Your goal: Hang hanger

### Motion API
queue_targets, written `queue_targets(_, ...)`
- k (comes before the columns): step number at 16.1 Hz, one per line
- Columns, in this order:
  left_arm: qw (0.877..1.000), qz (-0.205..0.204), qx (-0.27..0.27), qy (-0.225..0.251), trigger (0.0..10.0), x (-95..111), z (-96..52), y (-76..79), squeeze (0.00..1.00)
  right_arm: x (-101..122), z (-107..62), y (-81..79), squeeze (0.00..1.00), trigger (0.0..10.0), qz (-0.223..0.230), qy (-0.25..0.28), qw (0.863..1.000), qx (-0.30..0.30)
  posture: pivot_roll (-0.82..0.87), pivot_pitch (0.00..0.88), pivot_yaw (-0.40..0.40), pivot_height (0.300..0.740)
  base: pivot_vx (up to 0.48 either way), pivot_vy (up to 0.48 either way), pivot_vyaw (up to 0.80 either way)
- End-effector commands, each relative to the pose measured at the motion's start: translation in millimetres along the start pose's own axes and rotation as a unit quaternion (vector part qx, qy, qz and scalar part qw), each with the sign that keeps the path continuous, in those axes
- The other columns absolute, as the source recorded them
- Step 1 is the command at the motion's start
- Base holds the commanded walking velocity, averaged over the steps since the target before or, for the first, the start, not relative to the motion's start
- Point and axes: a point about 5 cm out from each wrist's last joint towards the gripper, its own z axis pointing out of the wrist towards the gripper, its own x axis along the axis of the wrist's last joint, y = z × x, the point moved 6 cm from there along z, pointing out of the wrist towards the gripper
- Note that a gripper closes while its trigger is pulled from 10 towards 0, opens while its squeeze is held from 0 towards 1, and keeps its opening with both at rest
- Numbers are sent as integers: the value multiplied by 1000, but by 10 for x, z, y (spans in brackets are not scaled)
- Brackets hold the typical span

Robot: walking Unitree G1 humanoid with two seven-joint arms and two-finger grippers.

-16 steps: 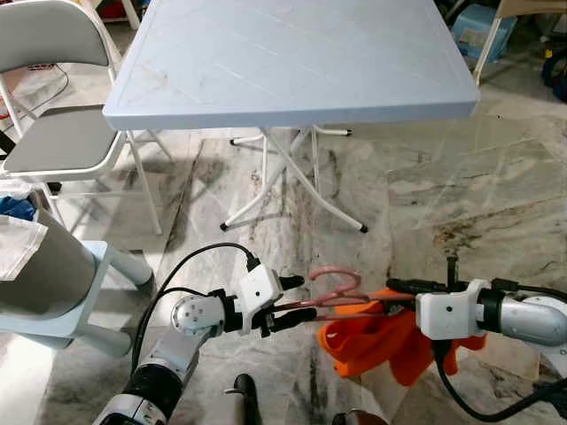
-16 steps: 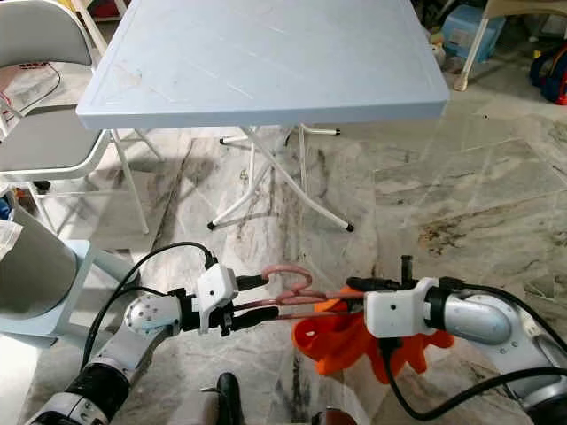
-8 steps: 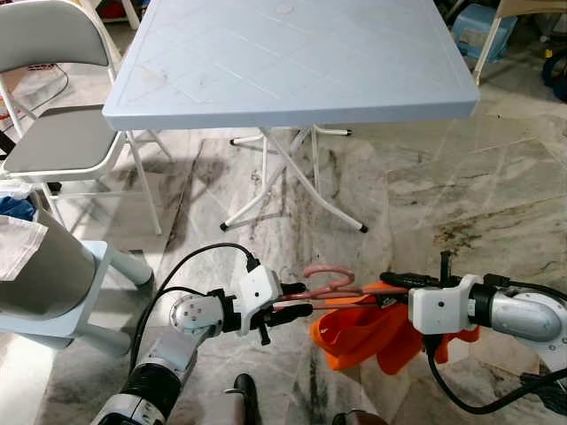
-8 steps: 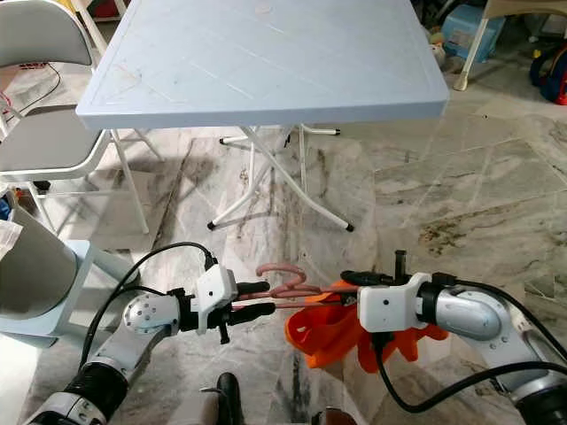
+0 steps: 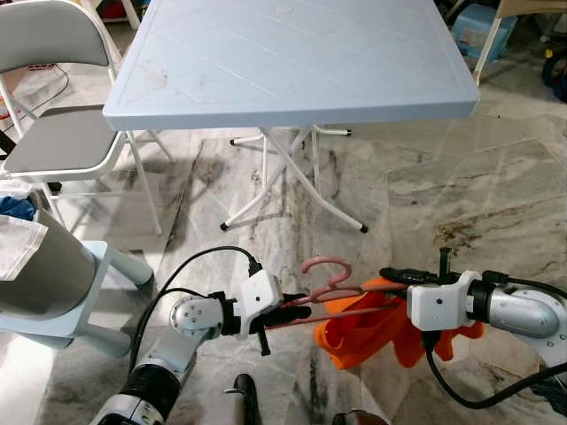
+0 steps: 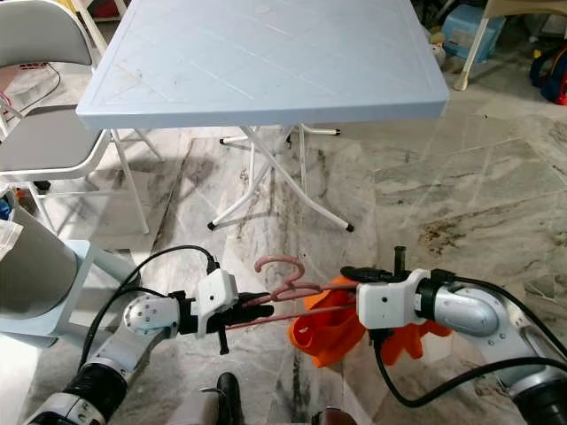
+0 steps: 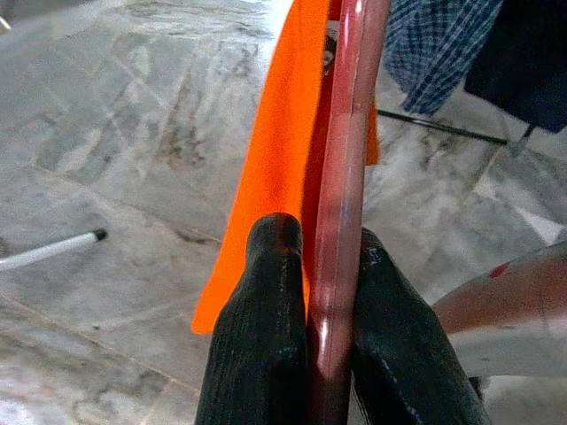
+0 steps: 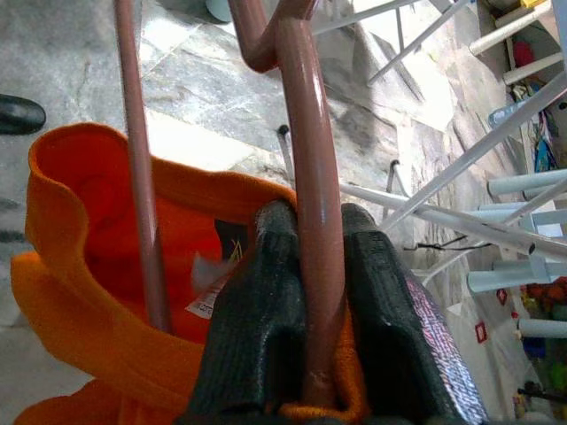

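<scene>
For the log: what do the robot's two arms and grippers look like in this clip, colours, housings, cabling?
Both arms are silver metal with black joint sections. Each wrist ends in a white boxy housing, and loose black cables loop from it back along the arm. The left gripper and right gripper each have two long black fingers, matte and rounded at the tips. No markings are legible.

Both silver arms reach forward, low, toward each other. The left gripper (image 5: 285, 312) has its black fingers (image 7: 266, 354) clamped tight; the right gripper (image 5: 394, 276) pinches likewise, its fingers (image 8: 257, 345) pressed together.
</scene>
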Motion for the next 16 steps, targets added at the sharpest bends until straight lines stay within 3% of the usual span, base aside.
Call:
queue_targets(1,1000,-15,-7,5,0,-12,17,63,0,91,24,57,0,10000,-3,24,999,-23,-22,274,68,740,0,0,0)
queue_targets(6,1000,-11,-6,5,0,-4,15,53,0,100,48,80,0,10000,-6,27,999,-31,-21,273,69,740,0,0,0)
queue_targets(7,1000,-3,0,1,0,-9,11,31,0,99,48,72,0,10000,13,32,999,-26,-20,272,68,740,0,0,0)
queue_targets(8,1000,-3,3,0,0,-15,9,21,0,93,46,91,569,10000,20,31,999,-29,-21,270,68,740,0,0,0)
queue_targets(9,1000,-2,6,-1,0,-20,7,10,0,89,47,88,1000,10000,31,32,999,-25,-21,269,68,740,0,0,0)
queue_targets(16,1000,11,17,-21,0,-109,-33,-14,0,44,-3,125,1000,10000,20,24,999,-12,-21,263,62,740,0,0,0)
